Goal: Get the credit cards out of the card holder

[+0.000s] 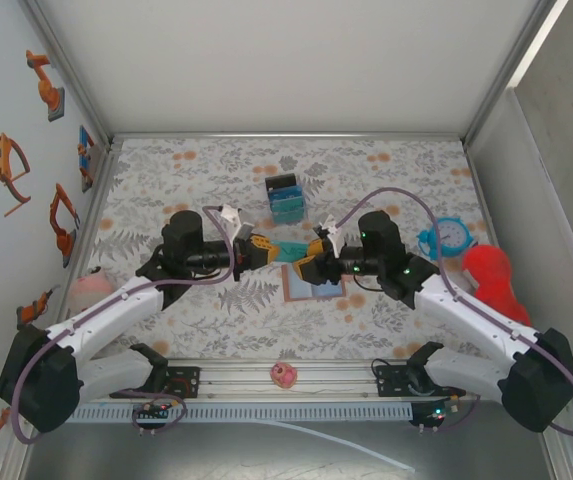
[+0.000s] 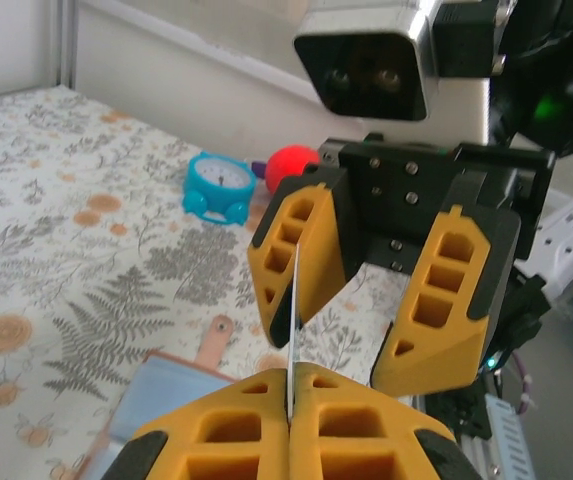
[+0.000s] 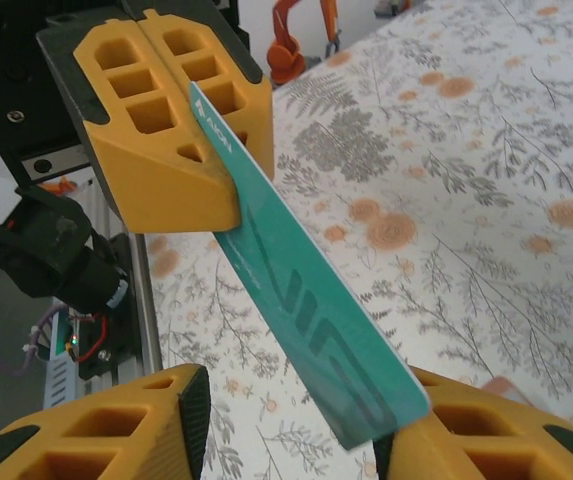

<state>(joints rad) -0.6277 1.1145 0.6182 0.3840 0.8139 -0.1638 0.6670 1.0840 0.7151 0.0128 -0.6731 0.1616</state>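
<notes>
Handing over: left fingers [image 3: 156, 150] clench the teal credit card [image 3: 306, 310] in mid-air.
Right fingers [image 3: 106, 440]: released, either side of it.
Next: probably lay it on the table, nine o'clock of card holder [image 1: 311, 290].

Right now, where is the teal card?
Top view, mid-table: teal card clamped in the left claw, free end inside the open right claw, near the card holder.

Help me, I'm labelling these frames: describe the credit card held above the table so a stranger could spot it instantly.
Where the two arms meet over the floral table, the credit card juts from the shut left gripper. It is a thin teal rectangle with darker stripes, held in the air, unlike the card holder lying open below.
</notes>
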